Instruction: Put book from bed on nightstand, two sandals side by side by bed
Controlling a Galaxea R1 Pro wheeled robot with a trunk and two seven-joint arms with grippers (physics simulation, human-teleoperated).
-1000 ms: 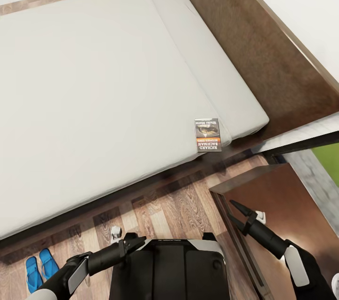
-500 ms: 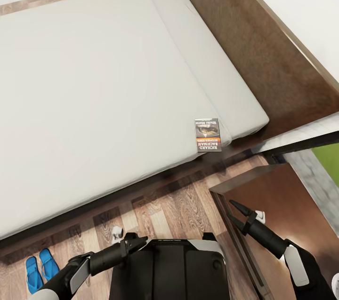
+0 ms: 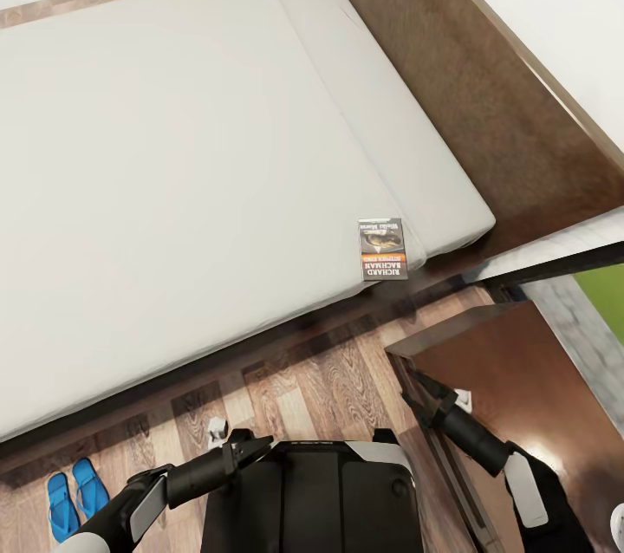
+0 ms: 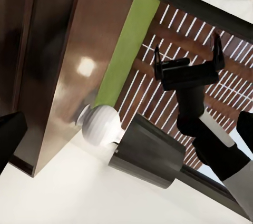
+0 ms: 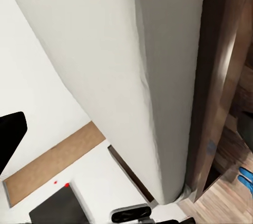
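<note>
The book (image 3: 383, 249) lies flat on the bed (image 3: 173, 172), at the mattress corner nearest the headboard (image 3: 485, 120) and just inside the mattress edge, so the first half of the task is not yet done. The nightstand (image 3: 511, 362) stands just beside that same corner of the bed, its glossy dark top clear but for a lamp at one end, ready to take the book. The two sandals (image 3: 74, 491) lie on the wood floor (image 3: 321, 380) close to the bed's side rail, near each other and roughly parallel; judged from this, that half looks done or close to it.

The left gripper (image 3: 251, 447) hangs low over the floor beside the bed, its fingers wide apart and holding nothing. The right gripper (image 3: 419, 390) sits at the nightstand's near edge, beside the bed; in the left wrist view its two fingers (image 4: 185, 58) stand well apart with nothing between them.

For room: the strip of floor between the robot and the bed is narrow but free of things. The book's place near the mattress edge should let a gripper come in from the side of the bed, yet it is thin and lies flat, so getting a finger under it may be awkward. The nightstand's front corner stands close to the right arm's path from the bed, and the headboard bounds the far side of the book.
</note>
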